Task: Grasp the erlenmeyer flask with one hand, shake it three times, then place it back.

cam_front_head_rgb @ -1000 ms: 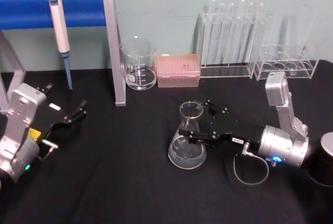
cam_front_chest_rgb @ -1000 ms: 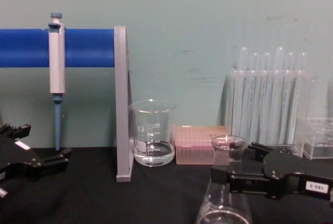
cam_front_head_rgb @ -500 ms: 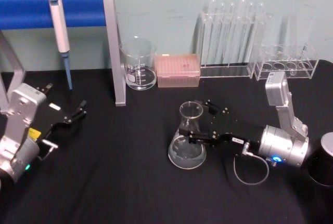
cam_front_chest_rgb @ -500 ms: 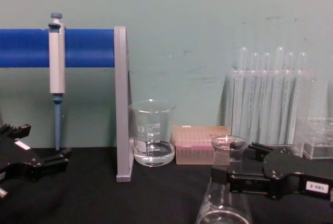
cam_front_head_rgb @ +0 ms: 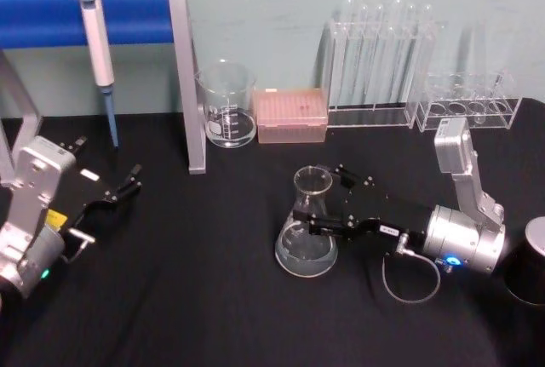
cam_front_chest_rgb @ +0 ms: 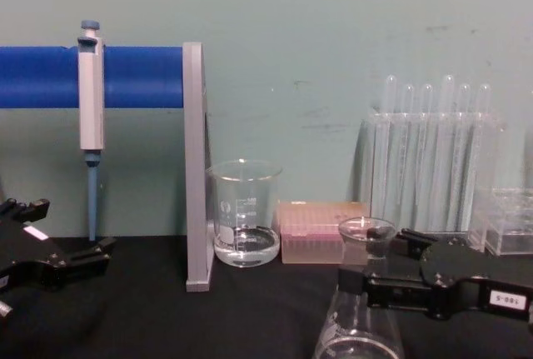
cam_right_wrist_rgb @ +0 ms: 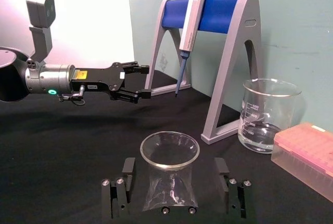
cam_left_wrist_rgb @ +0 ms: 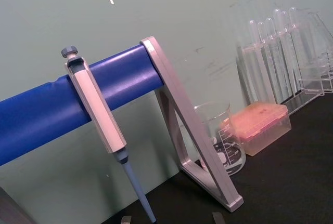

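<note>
The black bench [cam_front_head_rgb: 213, 316] carried everything. The right gripper [cam_front_head_rgb: 324, 200] lay low over it, reaching toward the robot's left. Its jaws were spread and straddled the neck of the erlenmeyer flask [cam_front_head_rgb: 304, 250], with a slight gap showing on each side in the right wrist view. The flask stood upright on the bench, long axis vertical, neck between the jaws and wide base below them. The left gripper [cam_front_head_rgb: 117, 188], jaws also spread, sat well apart, far beyond the flask. The right arm was plainly nearer, and the next move probably called for closing squarely on the neck.
</note>
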Controlling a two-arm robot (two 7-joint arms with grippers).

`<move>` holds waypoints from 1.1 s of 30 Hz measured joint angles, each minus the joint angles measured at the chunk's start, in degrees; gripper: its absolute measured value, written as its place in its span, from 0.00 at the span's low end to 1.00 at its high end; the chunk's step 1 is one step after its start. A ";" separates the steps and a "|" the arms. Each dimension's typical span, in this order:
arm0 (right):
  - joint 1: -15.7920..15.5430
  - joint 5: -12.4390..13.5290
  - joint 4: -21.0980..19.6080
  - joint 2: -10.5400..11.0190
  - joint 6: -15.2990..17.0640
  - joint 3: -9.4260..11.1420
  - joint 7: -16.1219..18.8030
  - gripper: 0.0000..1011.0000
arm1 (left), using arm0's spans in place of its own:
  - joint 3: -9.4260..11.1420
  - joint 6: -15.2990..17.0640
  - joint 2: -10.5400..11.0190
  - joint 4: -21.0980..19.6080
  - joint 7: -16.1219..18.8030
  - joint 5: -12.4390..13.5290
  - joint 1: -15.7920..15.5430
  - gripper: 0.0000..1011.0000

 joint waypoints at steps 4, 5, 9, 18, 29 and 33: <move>0.00 0.01 0.00 0.00 0.00 0.00 0.03 0.87 | 0.00 0.00 0.00 0.00 0.00 0.00 0.00 0.99; 0.00 0.02 0.00 0.00 0.00 0.00 0.03 0.85 | 0.00 0.00 0.00 0.00 0.00 0.00 0.00 0.99; 0.00 0.02 0.00 0.00 0.00 0.00 0.04 0.73 | 0.00 0.00 0.00 0.00 0.00 0.00 0.00 0.99; 0.00 0.02 0.00 0.00 0.00 0.00 0.05 0.48 | 0.00 0.00 0.00 0.00 0.00 0.00 0.00 0.99; 0.00 0.02 0.00 0.00 -0.01 0.00 0.03 0.44 | 0.00 0.00 0.00 0.00 0.00 0.00 0.00 0.99; 0.00 0.01 0.00 0.00 0.00 0.00 0.03 0.44 | 0.00 0.00 0.00 0.00 0.00 0.00 0.00 0.99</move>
